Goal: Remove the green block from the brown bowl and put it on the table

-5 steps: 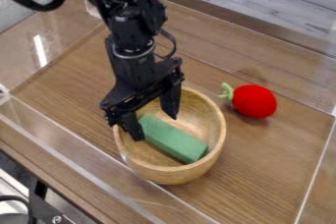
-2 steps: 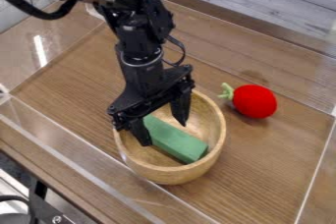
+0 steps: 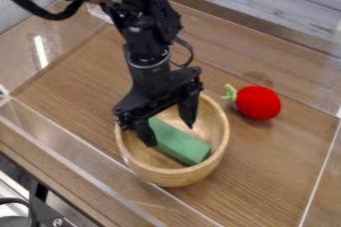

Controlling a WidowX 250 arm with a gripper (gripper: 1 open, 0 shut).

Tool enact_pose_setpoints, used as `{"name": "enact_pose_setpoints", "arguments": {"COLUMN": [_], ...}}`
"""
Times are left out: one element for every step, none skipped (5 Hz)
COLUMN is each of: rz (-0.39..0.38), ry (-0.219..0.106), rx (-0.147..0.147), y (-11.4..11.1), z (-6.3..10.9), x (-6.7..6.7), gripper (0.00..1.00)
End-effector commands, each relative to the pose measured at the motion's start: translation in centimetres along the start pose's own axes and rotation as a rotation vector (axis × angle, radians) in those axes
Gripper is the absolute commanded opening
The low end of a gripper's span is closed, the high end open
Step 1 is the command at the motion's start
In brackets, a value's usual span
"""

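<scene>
The gripper (image 3: 164, 121) pointed down into the brown bowl (image 3: 170, 168), its two fingers spread wide apart and standing either side of the upper end of the green block (image 3: 178, 141), with no grip on it visible. The green block lay flat inside the bowl, running diagonally across its floor. The bowl rested on the table (image 3: 280, 161), with a red strawberry-like toy (image 3: 254, 102) nearby to its right.
</scene>
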State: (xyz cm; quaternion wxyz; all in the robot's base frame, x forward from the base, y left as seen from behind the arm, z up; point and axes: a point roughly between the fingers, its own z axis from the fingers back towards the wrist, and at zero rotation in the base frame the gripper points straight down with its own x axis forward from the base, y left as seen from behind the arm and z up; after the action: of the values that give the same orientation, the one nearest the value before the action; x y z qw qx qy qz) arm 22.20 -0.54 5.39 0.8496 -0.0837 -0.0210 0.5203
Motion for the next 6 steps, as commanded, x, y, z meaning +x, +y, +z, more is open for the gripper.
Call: {"name": "enact_pose_setpoints", "arguments": {"rz": [0.000,0.058,0.113,0.071,0.038,0.079], "ry": [-0.026,-0.045,-0.058,-0.057,-0.054,-0.069], "rx": [-0.027,-0.027,-0.030,-0.028,-0.030,-0.025], "y": [-0.4,-0.2,0.0,-0.2,-0.5,-1.2], "z": [0.4,0.7,1.2,1.6,2.0,2.1], "x": [1.0,0.5,-0.1,0.0,0.3,0.6], "gripper": [1.00,1.00,1.00,1.00,0.00,1.00]}}
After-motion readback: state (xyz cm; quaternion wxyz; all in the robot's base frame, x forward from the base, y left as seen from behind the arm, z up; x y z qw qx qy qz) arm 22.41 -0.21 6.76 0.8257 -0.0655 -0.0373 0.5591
